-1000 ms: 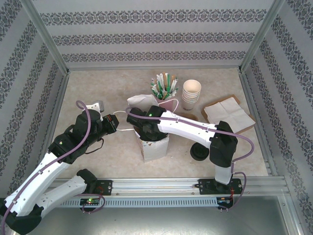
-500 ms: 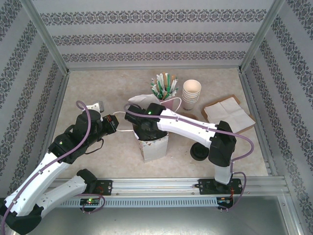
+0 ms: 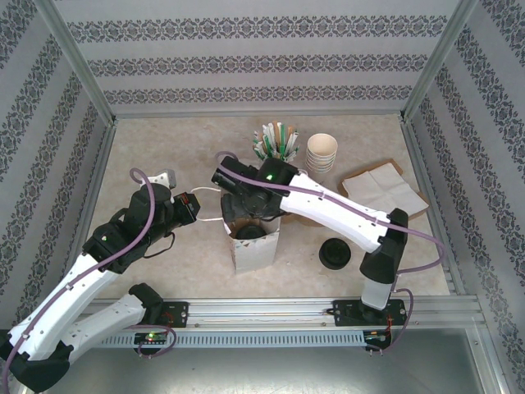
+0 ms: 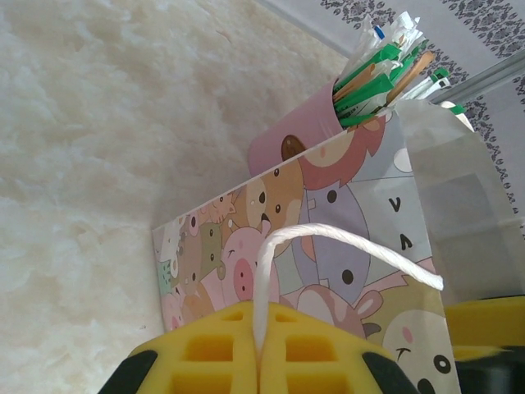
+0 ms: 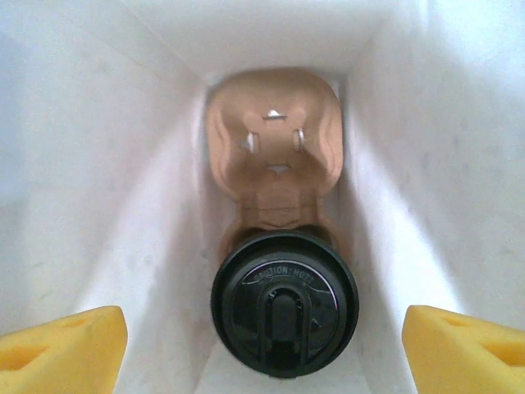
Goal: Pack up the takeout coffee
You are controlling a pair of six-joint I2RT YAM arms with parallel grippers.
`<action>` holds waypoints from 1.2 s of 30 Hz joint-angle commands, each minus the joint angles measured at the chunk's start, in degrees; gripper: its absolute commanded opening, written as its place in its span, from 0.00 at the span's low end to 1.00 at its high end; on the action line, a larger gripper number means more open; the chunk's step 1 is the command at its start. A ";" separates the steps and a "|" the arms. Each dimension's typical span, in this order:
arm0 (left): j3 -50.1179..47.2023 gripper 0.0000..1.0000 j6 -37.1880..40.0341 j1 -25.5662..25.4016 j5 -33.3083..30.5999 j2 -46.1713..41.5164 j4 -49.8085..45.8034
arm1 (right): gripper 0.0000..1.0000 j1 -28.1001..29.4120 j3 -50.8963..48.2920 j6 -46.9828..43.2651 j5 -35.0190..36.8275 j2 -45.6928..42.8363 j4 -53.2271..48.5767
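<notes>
One takeout coffee (image 5: 285, 304), black lid up, sits in the near slot of a brown cardboard carrier (image 5: 273, 139) at the bottom of the white paper bag (image 3: 254, 246). My right gripper (image 5: 262, 349) hangs open above that cup with its yellow fingers (image 5: 61, 349) spread wide; from above, the right gripper (image 3: 244, 207) is over the bag's mouth. The second lidded coffee (image 3: 335, 254) stands on the table right of the bag. My left gripper (image 4: 261, 345) is shut on the bag's white string handle (image 4: 267, 263), left of the cartoon-printed bag (image 4: 328, 222).
A pink holder of straws and stirrers (image 3: 275, 144) and stacked white lidless cups (image 3: 321, 152) stand behind the bag. White napkins on a brown board (image 3: 384, 190) lie at the right. Patterned walls enclose the table.
My right gripper has opened and risen to the bag's mouth, leaving the lidded cup inside. The left gripper has stayed on the handle.
</notes>
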 commanded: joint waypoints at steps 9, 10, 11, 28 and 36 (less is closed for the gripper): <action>1.19 0.00 0.35 -0.88 -2.56 -0.39 -2.08 | 0.79 -0.46 11.20 -4.50 2.57 -1.83 -8.48; 1.20 0.00 0.31 -0.94 -2.67 -0.42 -2.08 | 0.78 -0.46 12.30 -4.61 2.50 -1.63 -9.16; 1.23 0.00 0.34 -0.88 -2.76 -0.48 -2.01 | 0.77 -0.46 13.27 -4.69 2.55 -1.45 -9.78; 0.86 0.00 1.62 -0.88 -4.14 -1.13 -1.98 | 0.77 -0.74 19.45 -13.20 8.63 -8.05 -8.17; 0.94 0.00 2.86 -0.88 -5.26 -1.12 -1.78 | 0.77 -7.72 13.01 -19.20 11.73 -15.38 -0.98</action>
